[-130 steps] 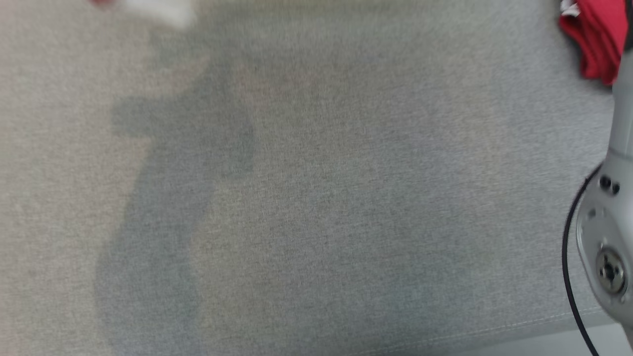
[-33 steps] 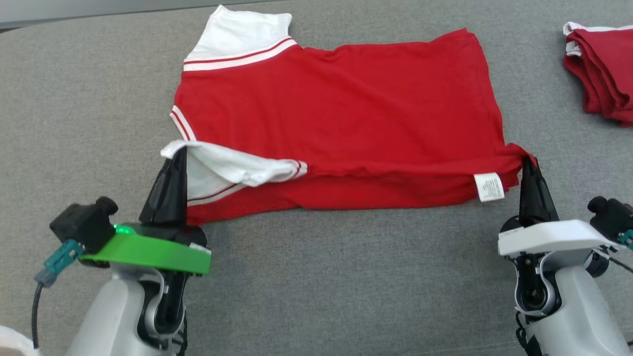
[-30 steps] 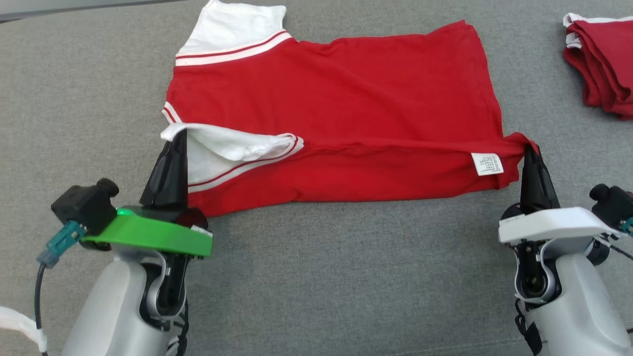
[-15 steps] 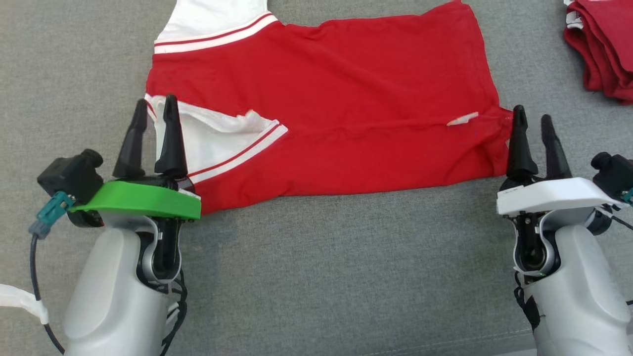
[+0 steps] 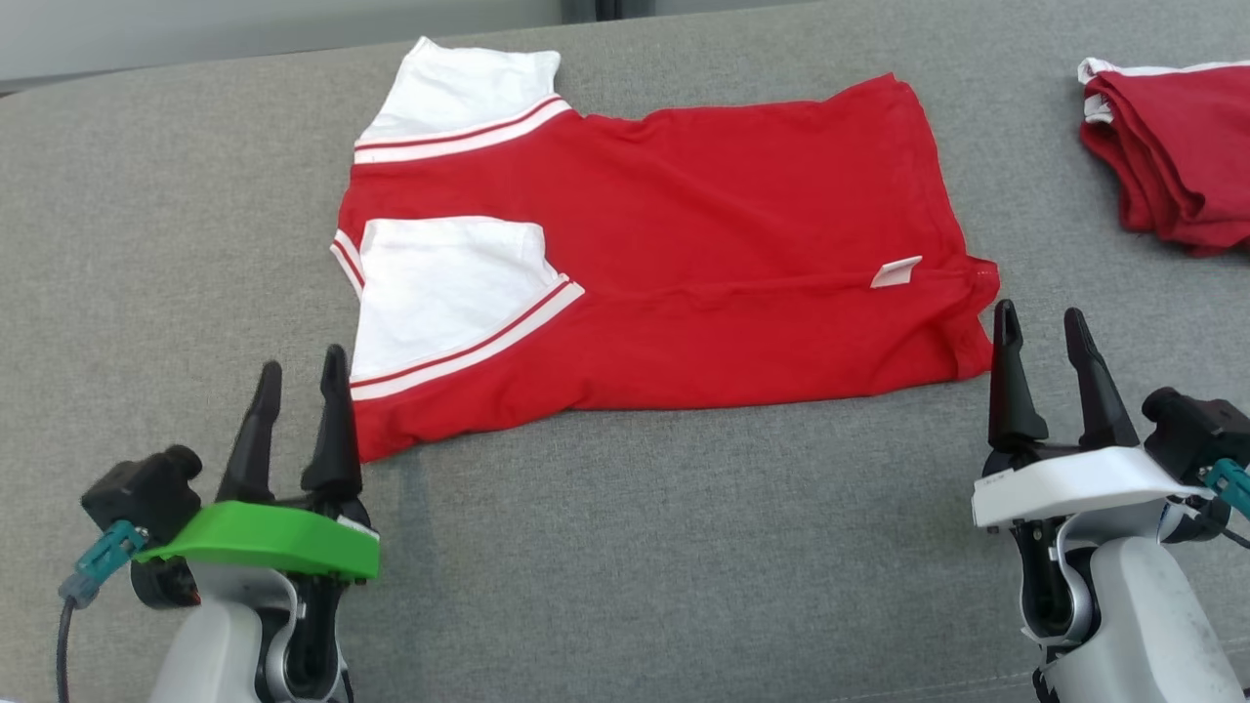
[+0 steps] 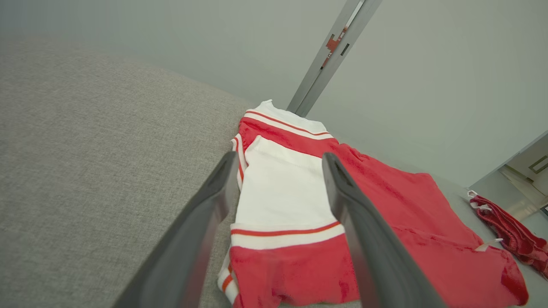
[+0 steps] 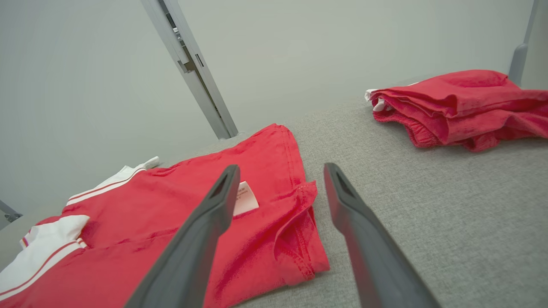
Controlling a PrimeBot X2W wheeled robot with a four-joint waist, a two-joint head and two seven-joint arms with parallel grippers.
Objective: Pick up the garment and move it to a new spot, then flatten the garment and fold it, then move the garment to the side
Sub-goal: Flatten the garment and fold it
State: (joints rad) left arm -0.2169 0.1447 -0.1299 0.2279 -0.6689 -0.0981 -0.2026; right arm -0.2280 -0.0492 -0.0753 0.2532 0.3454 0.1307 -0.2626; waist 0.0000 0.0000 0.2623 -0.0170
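As left claw (image 5: 304, 358) gapes, garment (image 5: 703, 244) lies just beyond.

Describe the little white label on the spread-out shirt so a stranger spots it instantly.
On the grey cushion lies a spread-out red shirt, white sleeves at its left end. Near its right end, by the right end effector, a white label pokes from the fold, the only white there.

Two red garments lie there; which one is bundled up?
The small red bundle at the far right, folded in layers. The other, a red shirt with white sleeves, lies spread flat.
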